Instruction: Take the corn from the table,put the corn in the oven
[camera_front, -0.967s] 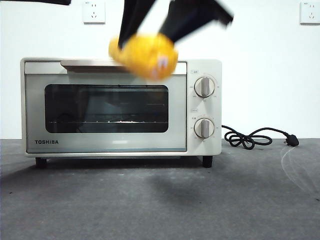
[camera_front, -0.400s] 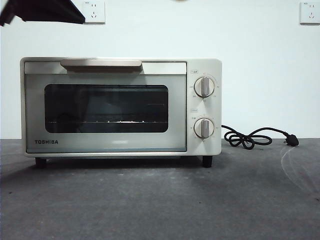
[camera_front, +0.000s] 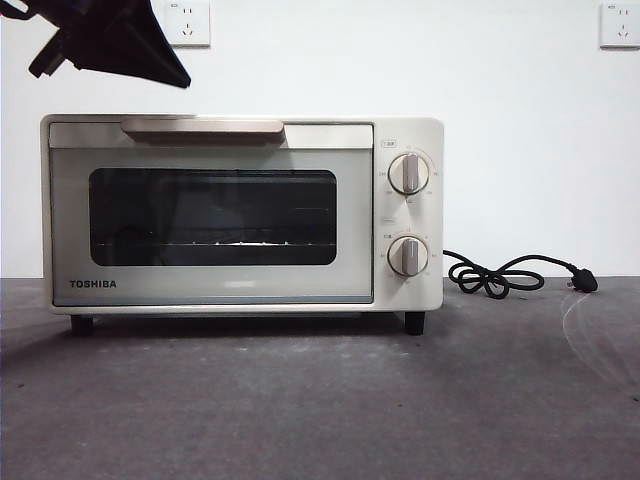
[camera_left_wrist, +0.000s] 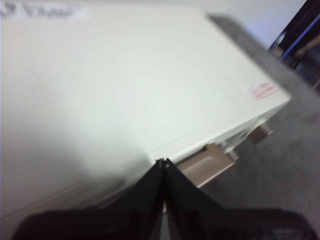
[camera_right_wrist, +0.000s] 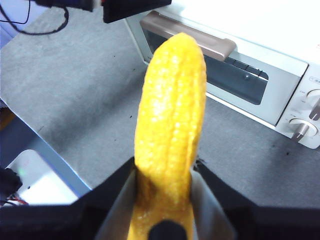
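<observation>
Right gripper (camera_right_wrist: 167, 200) grips corn (camera_right_wrist: 170, 125) above oven (camera_front: 240, 215), door shut; left gripper (camera_left_wrist: 163, 162), jaws closed, by handle (camera_left_wrist: 205, 167)

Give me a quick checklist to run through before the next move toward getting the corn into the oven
1. Corn held: ok, the right gripper has its jaws shut on it.
2. Oven door open: not ok, it is shut.
3. Door handle free: ok, nothing touches it.
4. Left gripper ready for the handle: not ok, jaws shut, above the oven's top near the handle.
5. Rack inside clear: cannot tell through the dark glass.
6. Cord out of the way: ok, beside the oven.
</observation>
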